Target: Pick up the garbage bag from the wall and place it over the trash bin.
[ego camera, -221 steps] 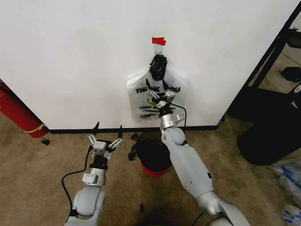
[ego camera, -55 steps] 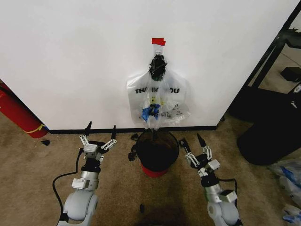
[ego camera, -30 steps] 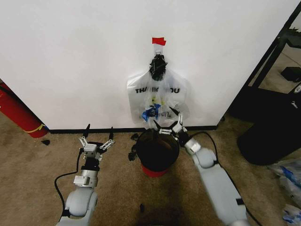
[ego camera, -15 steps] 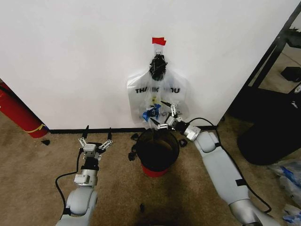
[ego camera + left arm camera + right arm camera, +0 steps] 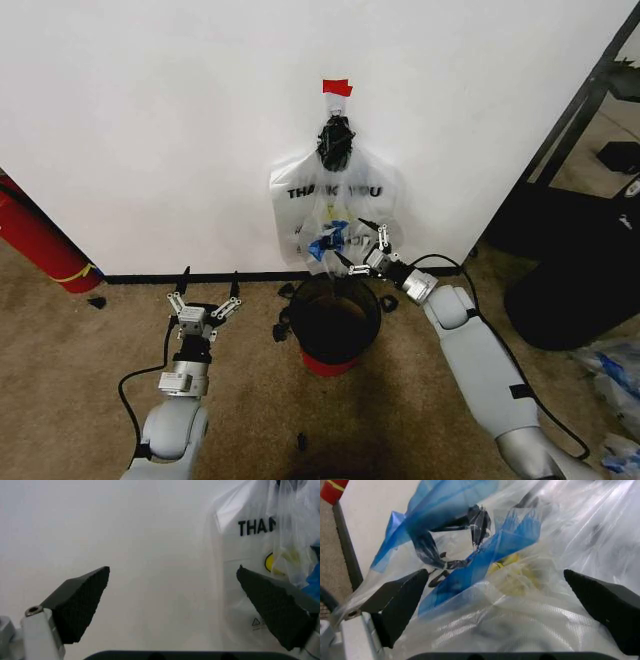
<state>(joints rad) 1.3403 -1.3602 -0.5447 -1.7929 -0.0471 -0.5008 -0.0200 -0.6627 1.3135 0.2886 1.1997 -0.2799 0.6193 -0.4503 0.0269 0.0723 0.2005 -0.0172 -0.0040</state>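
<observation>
The see-through garbage bag (image 5: 328, 240) with blue patches hangs on the white wall (image 5: 160, 130) from a black knot, in front of a white THANK YOU bag (image 5: 300, 205). My right gripper (image 5: 358, 246) is open at the garbage bag's lower right side. In the right wrist view the wrinkly plastic (image 5: 485, 555) fills the space between the spread fingers of the right gripper (image 5: 495, 577). The black trash bin (image 5: 333, 318) with a red base stands on the carpet directly below. My left gripper (image 5: 207, 292) is open, low and left of the bin, facing the wall (image 5: 125, 536).
A red fire extinguisher (image 5: 35, 240) leans at the far left. Black furniture (image 5: 585, 260) stands at the right, with crumpled plastic (image 5: 615, 385) on the floor beside it. A black baseboard (image 5: 180, 276) runs along the wall. Red tape (image 5: 337, 87) marks the hook.
My right arm has come down and reached to the garbage bag's lower part, fingers staying open. The left arm has barely moved.
</observation>
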